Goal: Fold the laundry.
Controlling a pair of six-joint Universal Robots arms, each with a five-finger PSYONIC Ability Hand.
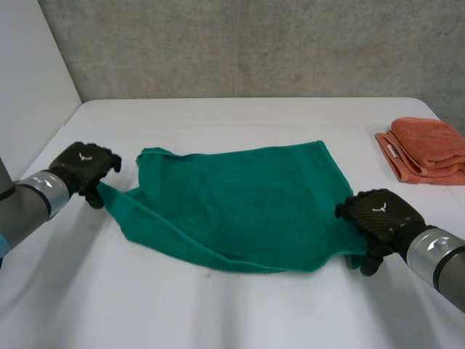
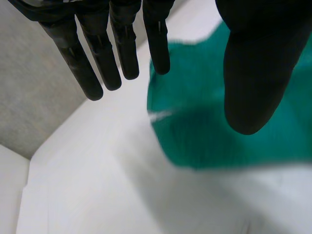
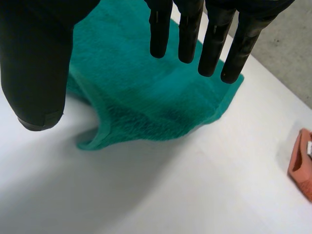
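While left hand (image 1: 86, 164) and right hand (image 1: 379, 213) gape, one green towel (image 1: 240, 207) lies between; one orange towel (image 1: 429, 149).

Left hand (image 1: 86, 166) and right hand (image 1: 379, 214): matte black, blocky across the back, each with a small white winged mark there. Fingers (image 2: 124, 48) slim, rod-like and round-tipped, crossed by faint seams; thumb (image 2: 253, 73) far thicker, blunt and smooth, with a thin raised edge near its tip in the right wrist view. Behind each hand a silver-grey smooth cuff (image 1: 52, 190), then a plain grey tubular arm (image 1: 22, 207), with a sliver of light-blue cap (image 1: 2, 245) low on the left one.
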